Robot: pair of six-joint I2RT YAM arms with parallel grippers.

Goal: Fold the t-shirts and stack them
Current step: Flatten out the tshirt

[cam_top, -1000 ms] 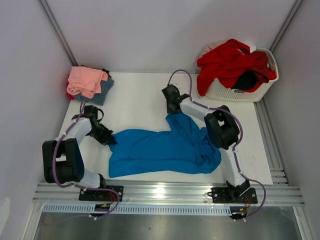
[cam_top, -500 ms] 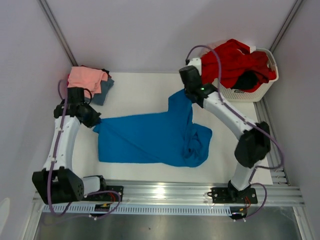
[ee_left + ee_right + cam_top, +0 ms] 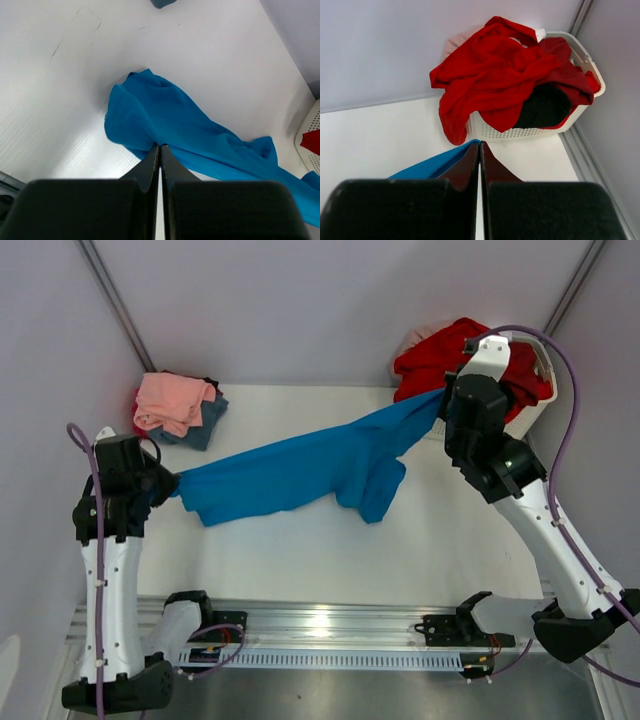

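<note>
A bright blue t-shirt (image 3: 310, 465) hangs stretched above the table between both arms. My left gripper (image 3: 172, 483) is shut on its left end, seen as blue cloth (image 3: 170, 120) pinched at the fingertips. My right gripper (image 3: 443, 400) is shut on its right end (image 3: 445, 162), raised near the basket. A fold of the shirt sags down in the middle (image 3: 375, 490). Folded tees, salmon pink (image 3: 172, 400) on slate blue (image 3: 205, 425), sit stacked at the back left. Red t-shirts (image 3: 495, 65) and a black one (image 3: 545, 105) fill the basket.
The white slatted basket (image 3: 540, 131) stands at the back right corner against the wall. Grey walls close in the table on three sides. An aluminium rail (image 3: 320, 625) runs along the near edge, with the arm bases on it.
Both arms have risen and spread apart, lifting the blue t-shirt off the table and pulling it taut. The right gripper has moved right toward the basket, the left one outward to the left.
</note>
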